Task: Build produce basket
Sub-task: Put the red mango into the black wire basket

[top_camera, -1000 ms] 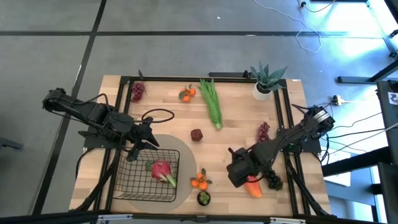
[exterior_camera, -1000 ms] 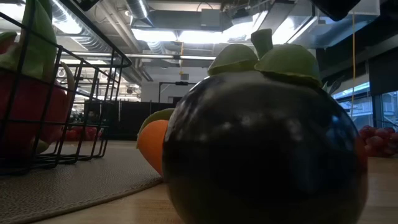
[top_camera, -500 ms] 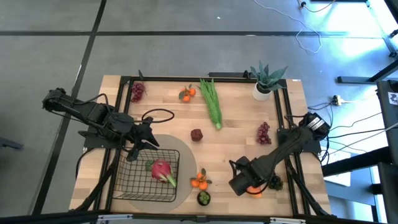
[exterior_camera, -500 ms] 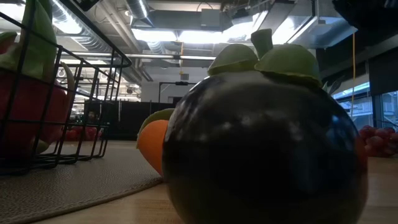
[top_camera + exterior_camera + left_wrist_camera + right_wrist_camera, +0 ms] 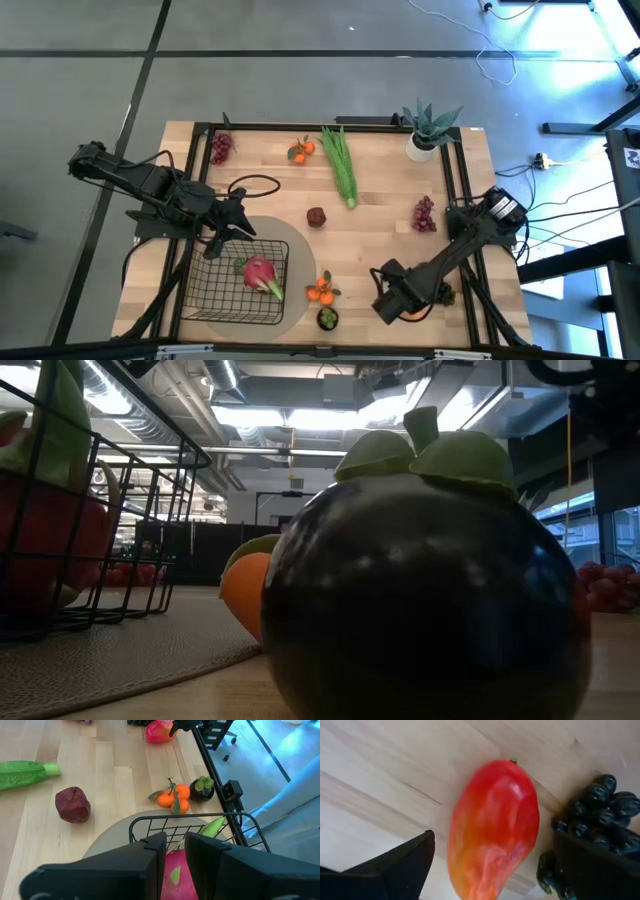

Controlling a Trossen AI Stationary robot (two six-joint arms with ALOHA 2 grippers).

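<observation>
Red-orange mango (image 5: 492, 827) now sits right between the right gripper (image 5: 400, 297) jaws, which have just spread wide and dropped over it, so a grab looks next; left gripper (image 5: 232, 222) jaws nearly pinched together over the basket (image 5: 200, 290).

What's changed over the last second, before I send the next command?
The right gripper has slid toward the table's near edge and opened wide, its fingers now straddling the mango beside the dark grapes. The left gripper, basket and dragon fruit are unchanged.
</observation>
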